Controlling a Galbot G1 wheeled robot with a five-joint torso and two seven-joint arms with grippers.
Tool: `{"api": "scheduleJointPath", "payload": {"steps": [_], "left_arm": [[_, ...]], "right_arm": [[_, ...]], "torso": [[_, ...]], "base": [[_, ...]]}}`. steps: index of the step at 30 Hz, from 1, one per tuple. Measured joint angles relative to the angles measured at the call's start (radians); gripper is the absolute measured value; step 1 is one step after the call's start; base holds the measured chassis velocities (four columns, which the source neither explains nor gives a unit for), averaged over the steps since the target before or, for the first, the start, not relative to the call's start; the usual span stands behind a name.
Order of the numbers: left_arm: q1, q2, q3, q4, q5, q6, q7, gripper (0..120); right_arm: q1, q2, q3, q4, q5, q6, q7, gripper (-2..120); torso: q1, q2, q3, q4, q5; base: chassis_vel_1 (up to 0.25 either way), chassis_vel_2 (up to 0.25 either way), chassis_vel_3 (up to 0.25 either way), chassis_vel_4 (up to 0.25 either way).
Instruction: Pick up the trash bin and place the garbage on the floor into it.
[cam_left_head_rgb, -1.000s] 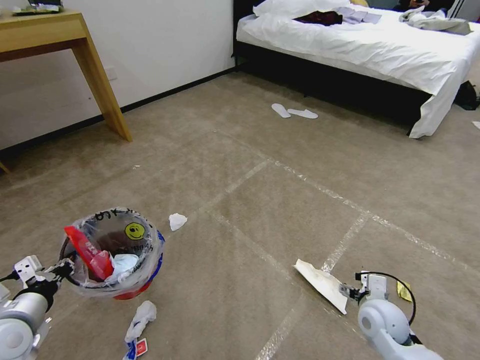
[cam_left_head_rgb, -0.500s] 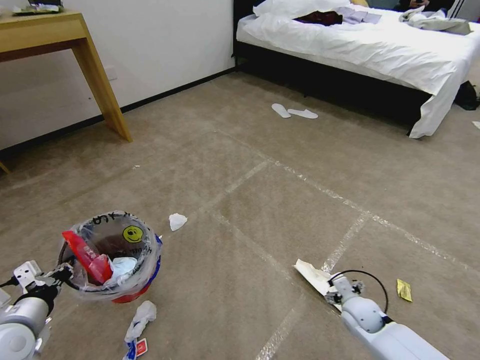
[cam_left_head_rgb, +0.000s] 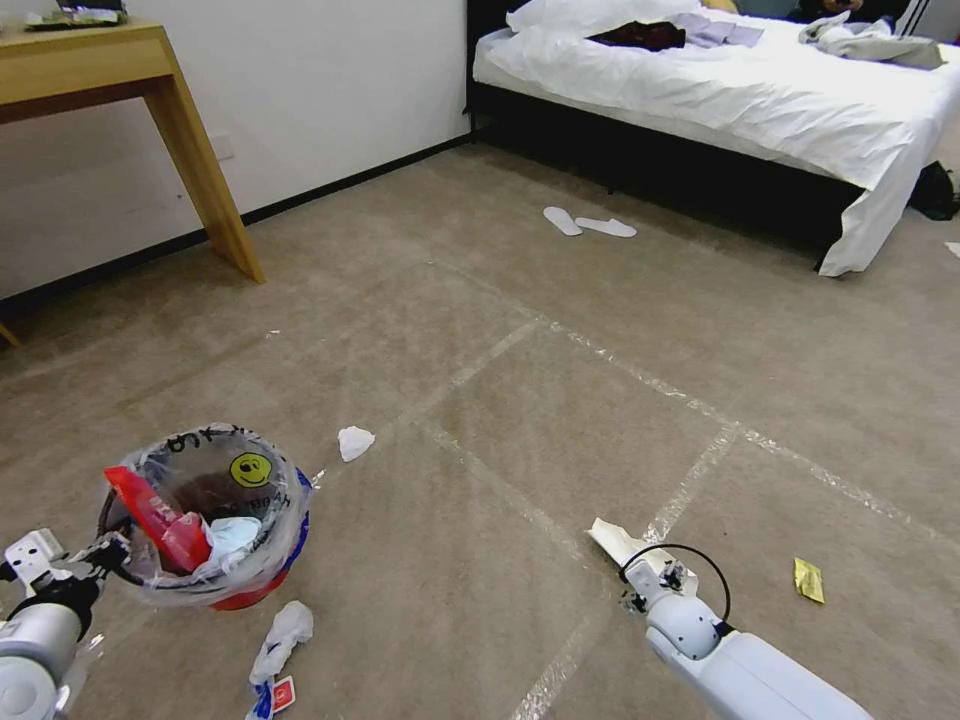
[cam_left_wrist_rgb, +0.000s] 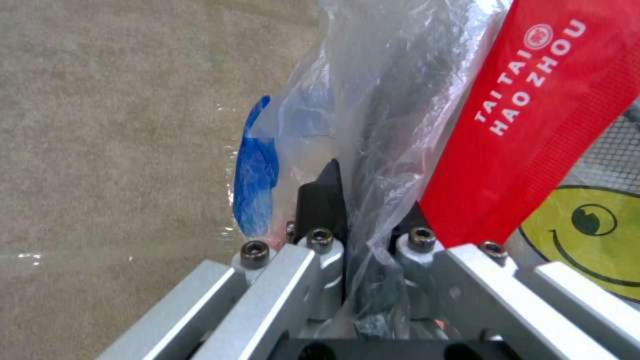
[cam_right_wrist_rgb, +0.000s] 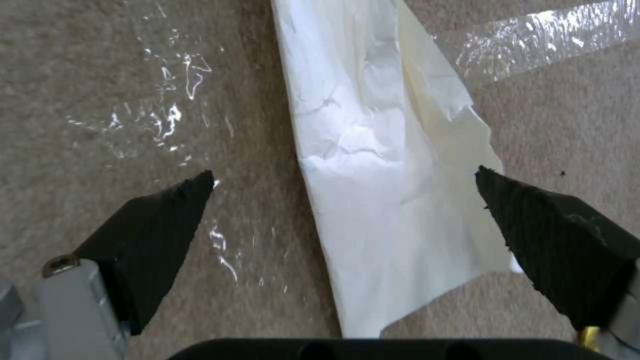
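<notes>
The red trash bin (cam_left_head_rgb: 205, 520) with its clear bag and yellow smiley hangs low at the front left, holding a red wrapper (cam_left_wrist_rgb: 533, 115) and tissues. My left gripper (cam_left_head_rgb: 108, 552) (cam_left_wrist_rgb: 363, 200) is shut on the bin's rim and liner. A white paper (cam_left_head_rgb: 612, 538) (cam_right_wrist_rgb: 373, 190) lies flat on the carpet at the front right. My right gripper (cam_left_head_rgb: 640, 588) (cam_right_wrist_rgb: 343, 172) points down just above it, open, one black fingertip (cam_right_wrist_rgb: 170, 220) on each side of the sheet. More garbage lies around: a crumpled tissue (cam_left_head_rgb: 354, 442), another tissue (cam_left_head_rgb: 283, 633) and a red-white packet (cam_left_head_rgb: 283, 692).
A small yellow wrapper (cam_left_head_rgb: 808, 580) lies right of the paper. Shiny tape lines (cam_left_head_rgb: 690, 480) cross the carpet. A wooden table (cam_left_head_rgb: 190, 150) stands at the back left, a bed (cam_left_head_rgb: 760, 110) at the back right, with white slippers (cam_left_head_rgb: 588, 224) before it.
My right arm has swung left and lowered, bringing its gripper over the white paper. The left arm has shifted the bin slightly left and down.
</notes>
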Motion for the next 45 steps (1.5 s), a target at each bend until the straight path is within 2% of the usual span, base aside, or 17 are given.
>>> {"api": "scheduleJointPath", "payload": {"steps": [8,14,21,32,39,41,42,45], "left_arm": [[0.008,0.0,-0.007,-0.01,-0.004,-0.002,0.0,3],[0.016,0.0,-0.011,-0.011,-0.005,-0.005,0.003,3],[0.015,-0.002,-0.009,-0.002,-0.004,-0.009,0.006,3],[0.008,0.0,0.001,0.003,-0.002,-0.01,0.006,3],[0.009,-0.002,0.004,0.002,-0.001,-0.01,0.005,3],[0.013,-0.002,0.004,-0.003,-0.001,-0.011,0.006,3],[0.015,-0.002,0.004,-0.004,-0.001,-0.012,0.006,3],[0.017,-0.002,0.003,-0.006,-0.002,-0.015,0.007,3]], "right_arm": [[0.036,0.058,0.003,-0.105,-0.045,0.062,-0.03,100],[0.095,0.128,0.002,-0.19,-0.084,0.105,-0.038,100],[0.135,0.154,0.006,-0.25,-0.117,0.12,-0.041,99],[0.132,0.149,0.025,-0.28,-0.14,0.121,-0.046,99],[0.133,0.165,0.034,-0.318,-0.154,0.135,-0.047,90],[0.141,0.182,0.039,-0.348,-0.166,0.156,-0.048,79],[0.142,0.189,0.04,-0.357,-0.171,0.164,-0.05,76],[0.144,0.196,0.042,-0.371,-0.178,0.173,-0.052,71]], "torso": [[0.0,0.0,0.0,-0.0002,-0.0001],[0.0,0.0,0.0,0.0001,0.0001],[0.0,0.0,0.0,0.0002,0.0002],[0.0,0.0,0.0,-0.0001,0.0001],[0.0,0.0,0.0,-0.0001,0.0001],[0.0,0.0,0.0,-0.0001,-0.0003],[0.0,0.0,0.0,-0.0008,-0.0012],[0.0,0.001,-0.001,-0.0008,-0.001]], "base": [[0.0,0.0,0.0,0.0],[0.0,0.0,0.0,0.0],[0.0,0.0,0.0,0.0],[0.0,0.0,0.0,0.0],[0.0,0.0,0.0,0.0],[0.0,0.0,0.0,0.0],[0.0,0.0,0.0,0.0],[0.0,0.0,0.0,0.0]]}}
